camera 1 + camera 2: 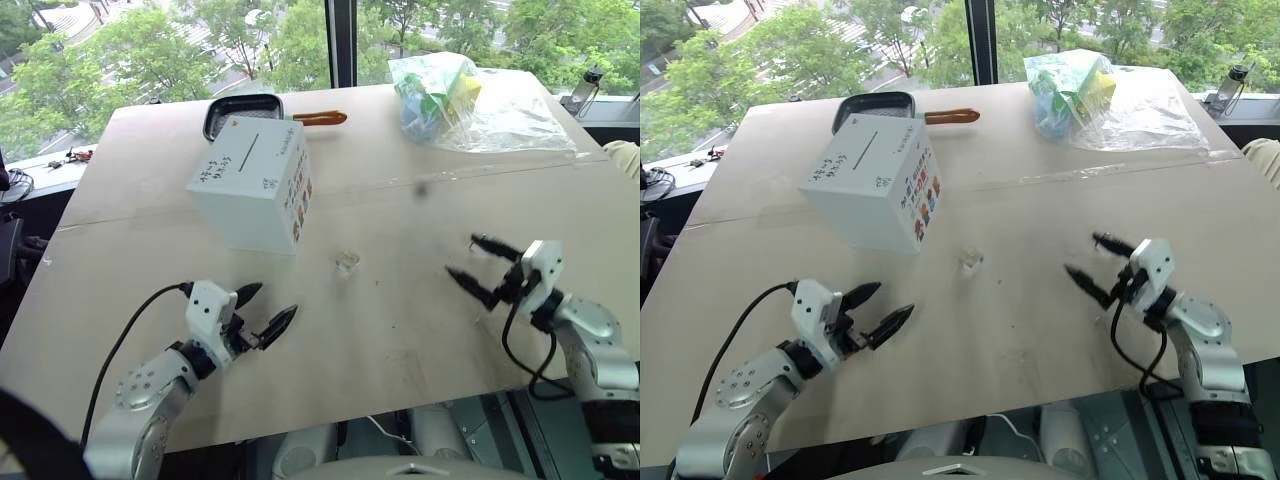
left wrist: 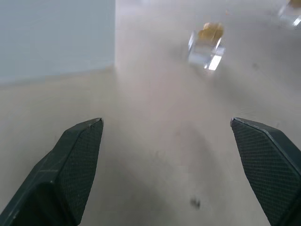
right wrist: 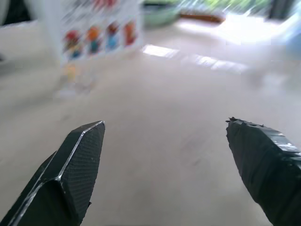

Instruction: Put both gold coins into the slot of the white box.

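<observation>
The white box [image 1: 250, 185] stands on the table's left half, with a dark slot line and black writing on top and small colourful pictures on its right side. A tiny glassy gold coin [image 1: 347, 262] lies on the table just right of the box's near corner. It appears as a clear piece with gold [image 2: 207, 44] in the left wrist view, where a second glassy piece [image 2: 290, 12] is cut off by the frame edge. My left gripper [image 1: 278, 298] hovers open near the front edge, pointing toward the coin. My right gripper [image 1: 460, 254] is open too, right of the coin and aimed left.
A black pan [image 1: 243, 112] with an orange handle [image 1: 320, 118] sits right behind the box. A crumpled clear plastic bag [image 1: 470, 100] with coloured contents lies at the back right. The table [image 1: 400, 330] ends close behind both grippers.
</observation>
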`<state>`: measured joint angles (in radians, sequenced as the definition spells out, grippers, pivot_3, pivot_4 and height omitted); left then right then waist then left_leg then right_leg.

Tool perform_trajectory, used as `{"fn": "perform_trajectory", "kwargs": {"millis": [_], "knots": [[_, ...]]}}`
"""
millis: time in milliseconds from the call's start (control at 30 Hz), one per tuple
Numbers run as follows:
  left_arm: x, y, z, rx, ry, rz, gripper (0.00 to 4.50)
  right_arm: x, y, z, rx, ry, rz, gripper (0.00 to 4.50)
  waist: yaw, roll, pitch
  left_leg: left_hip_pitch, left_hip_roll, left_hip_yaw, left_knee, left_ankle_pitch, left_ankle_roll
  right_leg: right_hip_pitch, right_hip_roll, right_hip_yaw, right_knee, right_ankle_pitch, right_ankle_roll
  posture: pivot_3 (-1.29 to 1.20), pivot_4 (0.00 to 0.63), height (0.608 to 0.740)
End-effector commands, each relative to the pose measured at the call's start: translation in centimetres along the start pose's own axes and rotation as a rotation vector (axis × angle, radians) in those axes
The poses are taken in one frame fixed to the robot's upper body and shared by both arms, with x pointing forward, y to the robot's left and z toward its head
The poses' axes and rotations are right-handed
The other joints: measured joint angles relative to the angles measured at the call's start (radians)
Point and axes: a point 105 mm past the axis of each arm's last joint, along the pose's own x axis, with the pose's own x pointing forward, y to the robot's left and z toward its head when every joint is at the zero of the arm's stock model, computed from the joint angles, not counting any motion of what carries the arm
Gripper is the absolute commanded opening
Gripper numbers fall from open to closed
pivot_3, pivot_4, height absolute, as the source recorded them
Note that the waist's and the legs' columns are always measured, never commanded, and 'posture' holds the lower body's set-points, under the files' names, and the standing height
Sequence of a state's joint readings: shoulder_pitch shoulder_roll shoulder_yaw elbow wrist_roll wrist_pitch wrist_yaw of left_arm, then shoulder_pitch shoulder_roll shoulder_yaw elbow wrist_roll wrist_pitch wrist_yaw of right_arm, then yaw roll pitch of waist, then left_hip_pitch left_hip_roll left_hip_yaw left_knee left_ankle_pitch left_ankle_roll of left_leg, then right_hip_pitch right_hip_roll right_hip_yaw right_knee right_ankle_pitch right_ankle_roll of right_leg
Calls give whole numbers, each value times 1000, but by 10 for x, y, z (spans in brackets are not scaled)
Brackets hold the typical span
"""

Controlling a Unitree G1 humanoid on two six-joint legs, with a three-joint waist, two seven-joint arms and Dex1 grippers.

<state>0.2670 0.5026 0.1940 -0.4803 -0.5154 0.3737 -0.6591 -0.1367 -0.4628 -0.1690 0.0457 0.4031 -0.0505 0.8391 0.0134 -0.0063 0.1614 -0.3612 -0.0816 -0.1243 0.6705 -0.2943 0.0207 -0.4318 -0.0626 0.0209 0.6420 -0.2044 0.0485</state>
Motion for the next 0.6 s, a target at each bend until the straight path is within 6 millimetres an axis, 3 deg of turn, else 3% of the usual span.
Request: {"fn": "perform_trajectory", "kwargs": {"millis": [33,233,500,600], "knots": [[1,-21,34,1,-91,-165,4427,-5,-26,10,-70,-32,-157,4415,1,0,0,0,0,0,0,0,0,0,0,0,0,0,0,0,150,721],[4,-44,56,67,-107,-355,4427,-14,-38,-10,-84,111,-220,4415,-3,0,0,0,0,1,-1,0,0,-1,0,1,0,0,0,0,150,721],[9,-47,55,159,-55,-380,4427,-13,-32,-20,-4,179,-179,4415,-11,1,0,0,0,2,-1,0,0,-1,0,2,0,0,0,0,150,721],[9,-46,53,173,-42,-370,4427,-11,-31,-23,4,197,-167,3270,-14,1,0,0,0,2,-1,0,0,-1,0,3,0,0,0,0,150,721]]}}
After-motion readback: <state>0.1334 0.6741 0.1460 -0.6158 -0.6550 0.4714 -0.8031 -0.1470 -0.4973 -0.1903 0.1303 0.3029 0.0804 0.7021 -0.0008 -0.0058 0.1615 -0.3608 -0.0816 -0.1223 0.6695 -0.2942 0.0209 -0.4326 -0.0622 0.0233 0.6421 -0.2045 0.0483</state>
